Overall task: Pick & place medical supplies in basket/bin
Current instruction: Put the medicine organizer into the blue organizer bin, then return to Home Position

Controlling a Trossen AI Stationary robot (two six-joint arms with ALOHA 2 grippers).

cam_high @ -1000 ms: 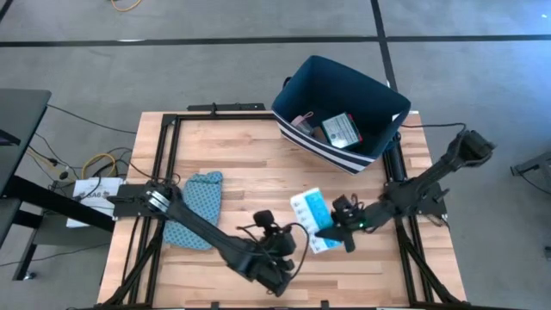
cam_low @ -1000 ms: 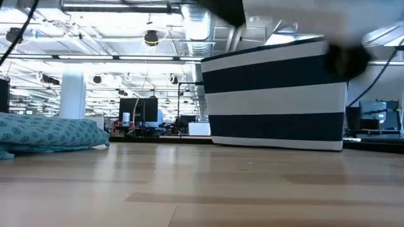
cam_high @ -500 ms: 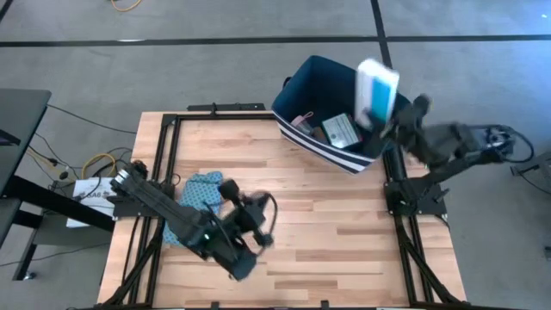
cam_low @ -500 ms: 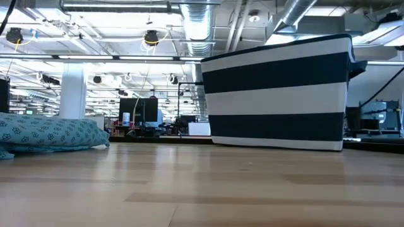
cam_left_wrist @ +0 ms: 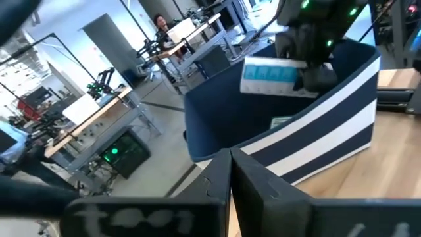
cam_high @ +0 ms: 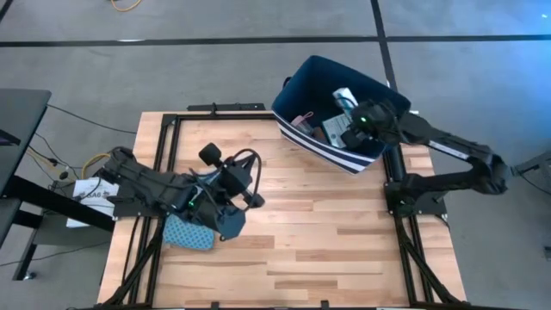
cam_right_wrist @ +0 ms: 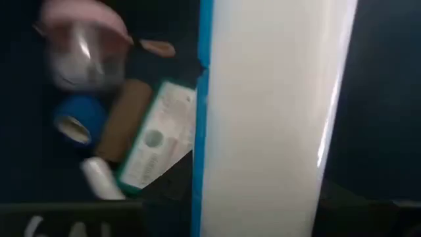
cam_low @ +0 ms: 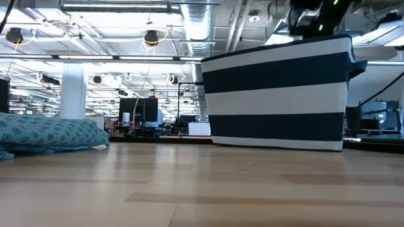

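Observation:
The long light-blue pill organizer is in my right gripper, inside the mouth of the navy striped bin at the table's far right. In the right wrist view the organizer hangs above the pink-topped clear container, blue roll, brown bar, green box and white tube on the bin floor. My left gripper is shut, holds nothing, and hovers by the teal pouch at the table's left. My right gripper pinches the pill organizer between its two fingers near one end, coming from above and slanting down into the bin. The organizer is lifted clear, lying roughly level, with its free end sticking out over the bin's inside.
The teal patterned pouch lies flat on the table's left part. The bin's striped wall stands tall at the far right. Bare wood spreads between pouch and bin. Black frame rails run along both table sides.
My right gripper has carried the organizer up from the table's middle, swung it toward the far right edge above the bin, then lowered it into the bin's mouth. My left arm has drawn back from the near middle toward the left edge, ending over the pouch.

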